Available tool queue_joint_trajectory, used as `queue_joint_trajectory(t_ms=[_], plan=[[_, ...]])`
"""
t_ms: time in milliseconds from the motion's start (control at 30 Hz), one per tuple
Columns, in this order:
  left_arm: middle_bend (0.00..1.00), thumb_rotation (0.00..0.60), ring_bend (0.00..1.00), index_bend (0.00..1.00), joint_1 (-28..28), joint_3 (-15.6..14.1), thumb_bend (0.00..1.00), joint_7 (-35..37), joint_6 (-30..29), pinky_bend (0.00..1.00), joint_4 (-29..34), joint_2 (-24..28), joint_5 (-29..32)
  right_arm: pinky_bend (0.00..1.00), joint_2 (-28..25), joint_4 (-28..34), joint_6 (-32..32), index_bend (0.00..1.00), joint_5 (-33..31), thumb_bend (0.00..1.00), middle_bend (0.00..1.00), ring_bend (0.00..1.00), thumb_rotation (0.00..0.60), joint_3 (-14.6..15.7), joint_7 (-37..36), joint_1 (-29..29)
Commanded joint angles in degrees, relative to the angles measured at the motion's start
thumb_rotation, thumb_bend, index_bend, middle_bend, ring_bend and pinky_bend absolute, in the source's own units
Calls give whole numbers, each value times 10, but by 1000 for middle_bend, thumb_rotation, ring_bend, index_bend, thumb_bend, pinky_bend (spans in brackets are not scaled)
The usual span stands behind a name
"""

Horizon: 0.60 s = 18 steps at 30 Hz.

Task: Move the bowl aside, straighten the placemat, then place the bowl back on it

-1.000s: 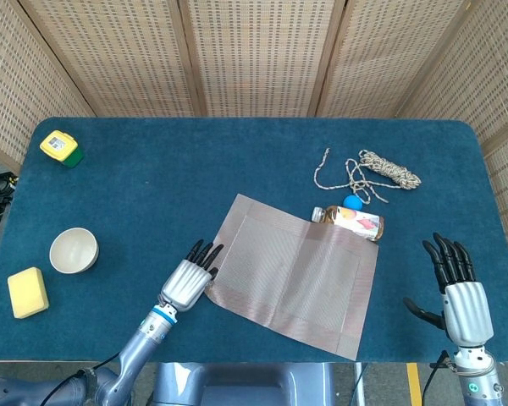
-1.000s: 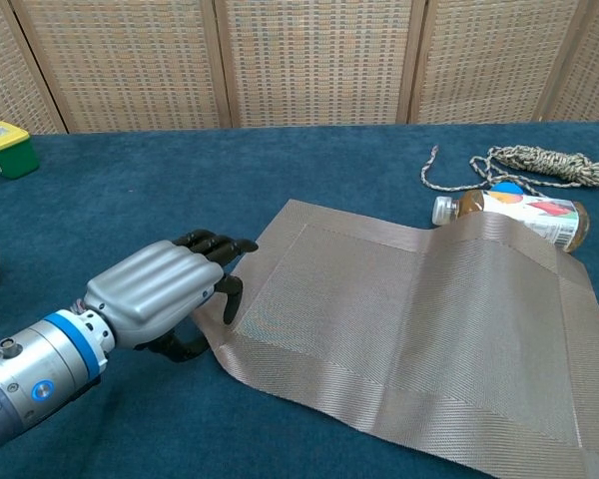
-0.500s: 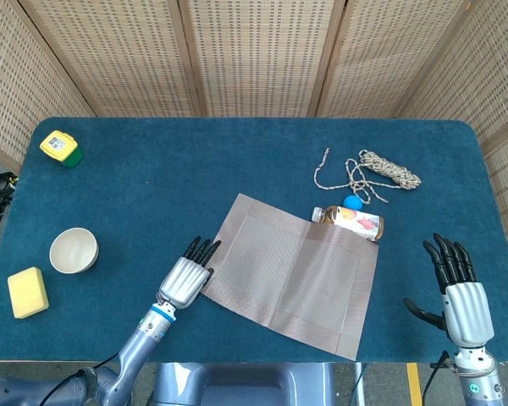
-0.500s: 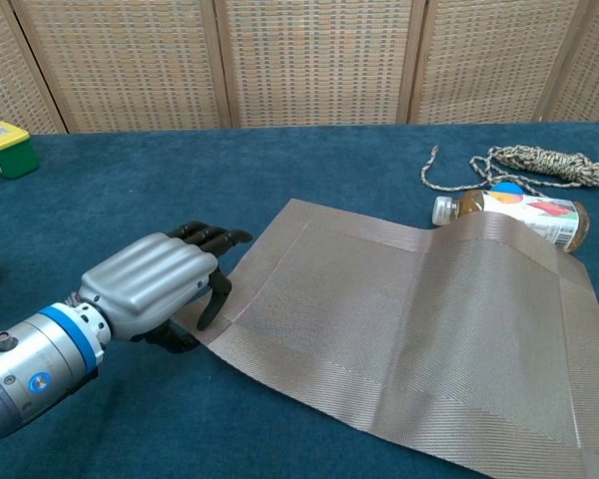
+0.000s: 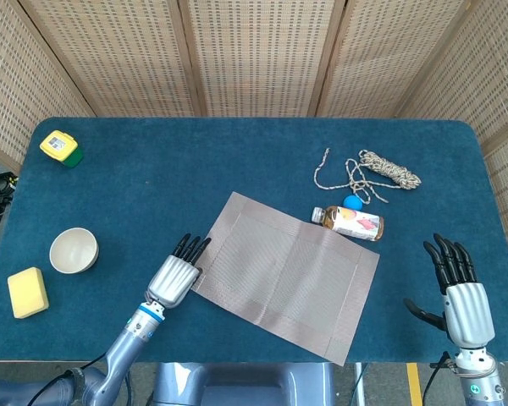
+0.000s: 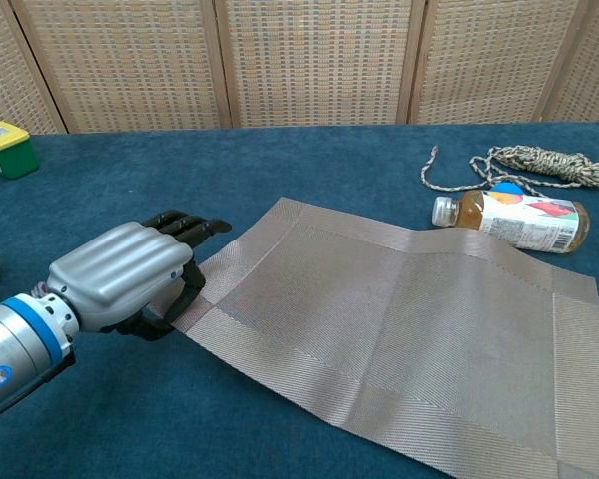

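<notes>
Chest view: the placemat (image 6: pixel 399 339) is pinched at its near-left corner by the left hand (image 6: pixel 120 274), thumb tucked under the weave and fingers laid across its top, at the lower left of the frame. Seen from the head view, the mat (image 5: pixel 284 271) lies skewed across the centre of the blue table (image 5: pixel 195 161), its far edge running just beside a fallen bottle (image 5: pixel 352 222) and apart from it. The bowl (image 5: pixel 74 250) is already set aside at the left of the frame, near a yellow sponge (image 5: pixel 27 292) and well apart from the mat. The right hand (image 5: pixel 457 292) is held idle and empty at the lower right, fingers spread.

The step in hand is judged to be the straightening. It is best done with the pinch kept firm and low, so the corner is dragged flat rather than lifted into a fold. A slow sweeping pull is advised, until the long edges are squared with the table edge. The faint crease across the middle should be watched, and the bottle and the coiled rope (image 5: pixel 388 167) are best left undisturbed.
</notes>
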<state>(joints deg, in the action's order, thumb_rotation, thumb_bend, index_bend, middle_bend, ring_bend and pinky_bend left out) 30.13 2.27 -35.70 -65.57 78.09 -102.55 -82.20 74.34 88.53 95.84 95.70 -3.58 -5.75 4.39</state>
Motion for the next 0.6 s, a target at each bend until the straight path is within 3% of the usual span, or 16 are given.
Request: queue_joint_trajectory(t_ms=[33,333,600], plan=[[0,600,0,644,-3,-3,521,4,-5,0,2,7,-4,0,0,0,0,27,1,232,0,0,600,0,1,0],[0,600,0,638,-18,-22,521,-1,-20,0,34,41,-13,0,-1,2,-1,27,0,231,0,0,600,1,1,-1],[0,600,0,636,-42,-75,521,-43,-22,0,121,106,-26,0,-2,4,1,27,4,231,0,0,600,2,0,-2]])
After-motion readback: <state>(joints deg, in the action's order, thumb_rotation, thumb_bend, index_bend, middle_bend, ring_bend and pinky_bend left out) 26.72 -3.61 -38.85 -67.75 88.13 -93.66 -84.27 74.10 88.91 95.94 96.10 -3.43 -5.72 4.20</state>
